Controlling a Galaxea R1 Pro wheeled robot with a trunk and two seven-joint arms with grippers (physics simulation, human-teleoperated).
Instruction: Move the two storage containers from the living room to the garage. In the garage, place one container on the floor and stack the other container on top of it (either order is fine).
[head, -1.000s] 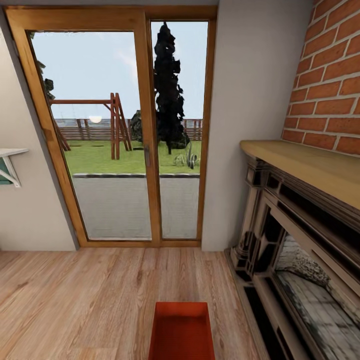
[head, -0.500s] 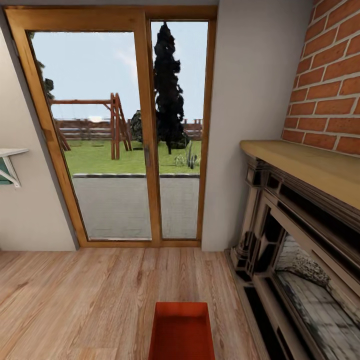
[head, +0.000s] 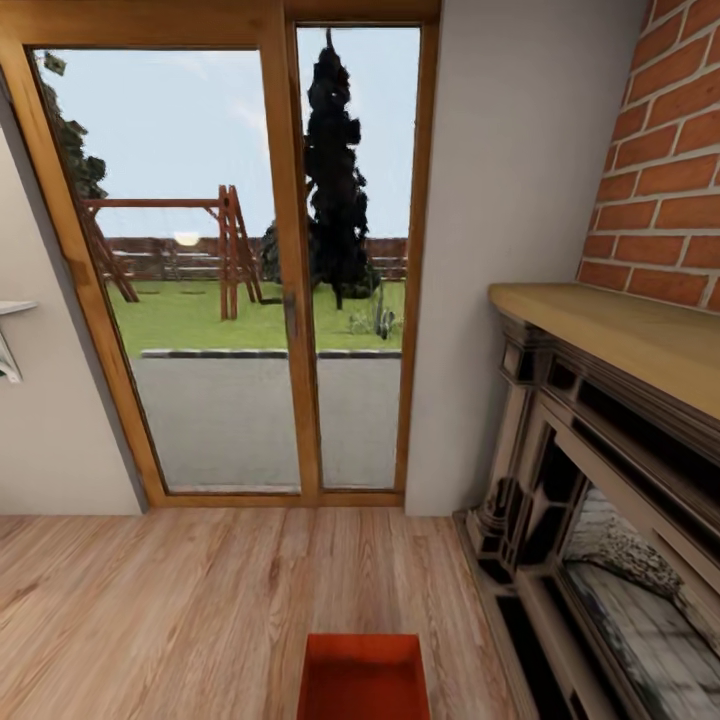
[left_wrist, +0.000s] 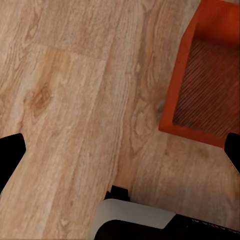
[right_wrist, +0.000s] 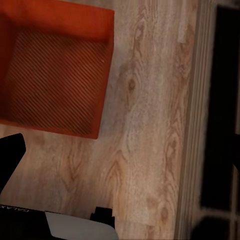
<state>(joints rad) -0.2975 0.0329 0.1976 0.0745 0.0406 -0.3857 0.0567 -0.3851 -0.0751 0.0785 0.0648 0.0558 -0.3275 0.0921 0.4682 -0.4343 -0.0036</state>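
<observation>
One rust-red open-top storage container sits on the light wood plank floor of the living room, at the bottom middle of the head view. The left wrist view looks down on its ribbed inside, off to one side of my left gripper, which is open over bare planks. My right gripper is open too. The container lies beside it, not between its fingers. Neither gripper touches the box. The garage is out of view.
A wood-framed glass door straight ahead looks onto a yard with a swing set. A dark fireplace with a wooden mantel and a brick wall runs along the right. A white shelf bracket juts from the left wall.
The whole head picture has shifted: the camera has moved nearer the glass door, so the door looks larger and the container sits lower in frame. The container itself has not moved.
</observation>
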